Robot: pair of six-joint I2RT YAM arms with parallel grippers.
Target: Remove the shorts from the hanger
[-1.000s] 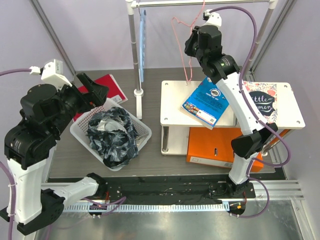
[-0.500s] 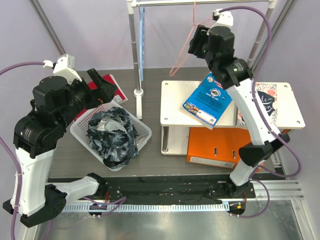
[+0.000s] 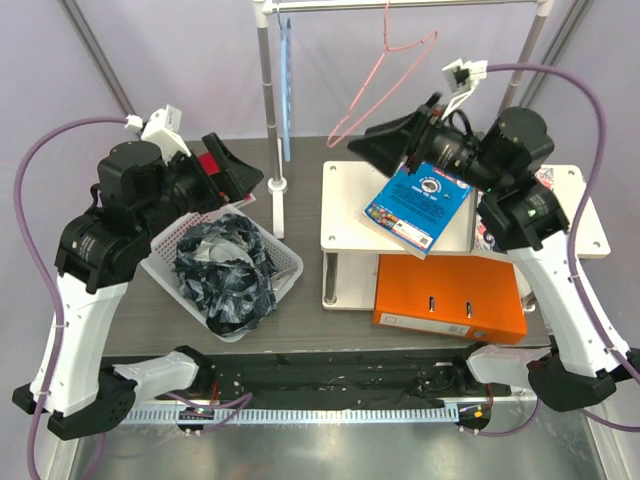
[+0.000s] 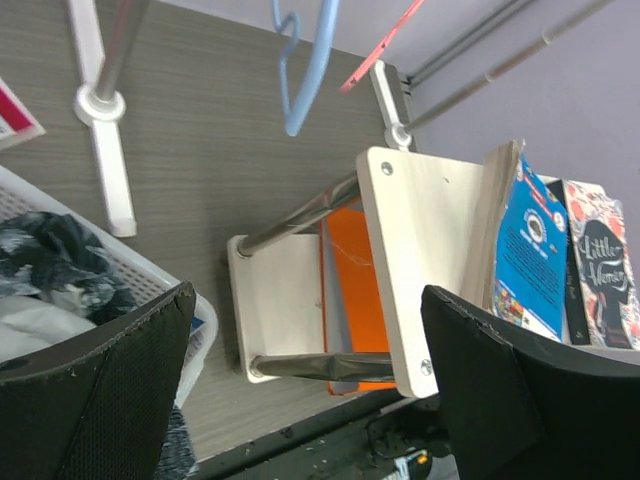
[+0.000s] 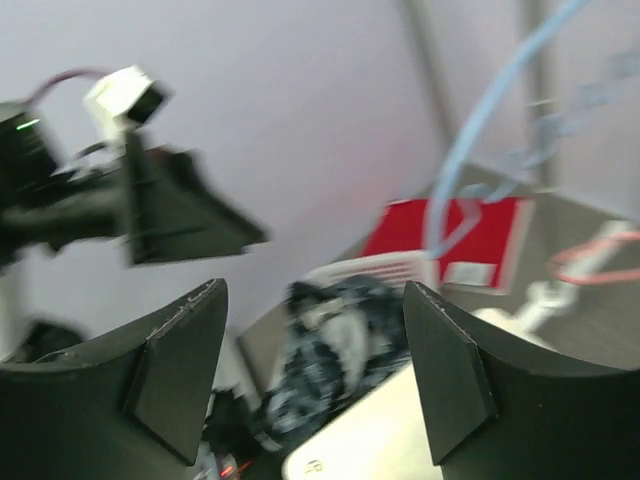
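The shorts (image 3: pixel 225 272), black with a grey-white marbled print, lie bunched in the white basket (image 3: pixel 160 262) at the left. The thin pink hanger (image 3: pixel 385 78) hangs bare and tilted from the top rail (image 3: pixel 420 5). My right gripper (image 3: pixel 366 148) is open just below and right of the hanger, not touching it. Its own view is blurred, with the shorts (image 5: pixel 340 370) far beyond the empty fingers (image 5: pixel 175 380). My left gripper (image 3: pixel 246 178) is open above the basket's far corner, holding nothing. In the left wrist view the shorts (image 4: pixel 55 265) show at the left edge.
A light-blue hanger (image 3: pixel 285 90) hangs beside the rack post (image 3: pixel 267 100). A white shelf (image 3: pixel 345 205) carries a blue book (image 3: pixel 418 205), with an orange binder (image 3: pixel 450 300) underneath. A red book (image 3: pixel 210 163) lies behind the basket.
My right gripper opened, let go of the pink hanger and drew back and up. The hanger now hangs on the rail. My left arm moved to the right.
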